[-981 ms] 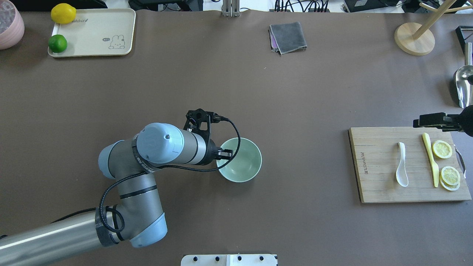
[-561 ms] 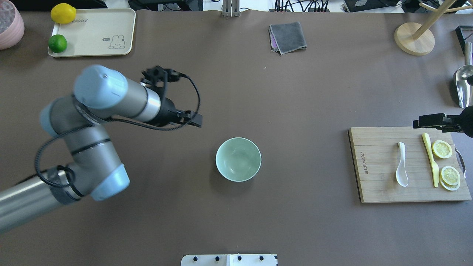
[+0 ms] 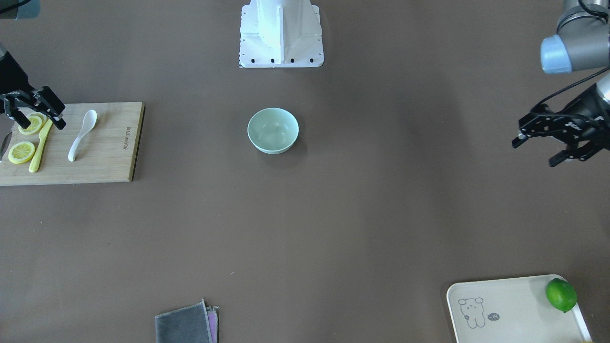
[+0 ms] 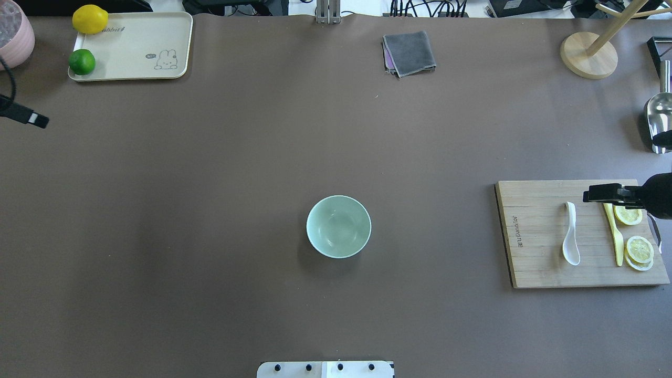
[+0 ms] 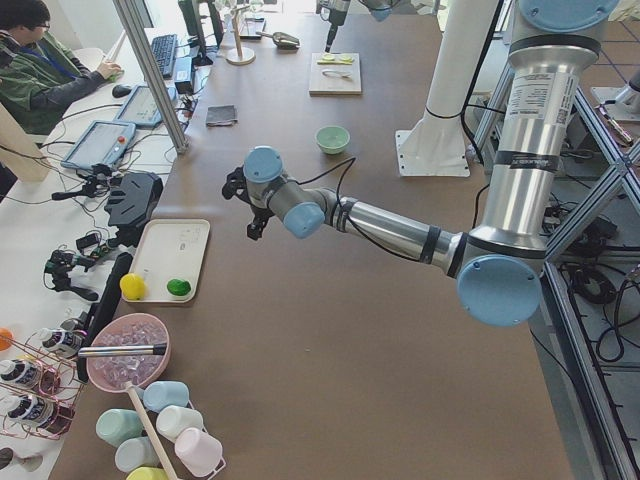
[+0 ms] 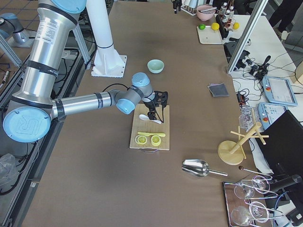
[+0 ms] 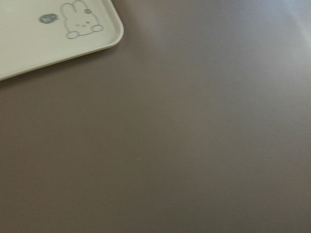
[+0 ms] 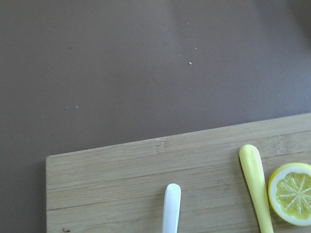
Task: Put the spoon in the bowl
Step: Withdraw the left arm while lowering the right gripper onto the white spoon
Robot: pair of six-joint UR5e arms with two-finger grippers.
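Spoon (image 8: pixel 171 208) cut off (wrist view), bowl (image 4: pixel 338 226) apart

Long brown matte surface (image 4: pixel 210 184), evenly lit, faint pale sheen. White side desk (image 5: pixel 25 220) alongside, cluttered with cables, tablets. Aluminium post (image 5: pixel 150 75) between them. Tiled floor (image 5: pixel 615 430) on opposite side.

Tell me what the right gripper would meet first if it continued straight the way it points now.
Probably the cutting board, near one end of the yellow knife, beside the spoon. The right gripper hangs open above that spot, pointing down; depth is unclear.
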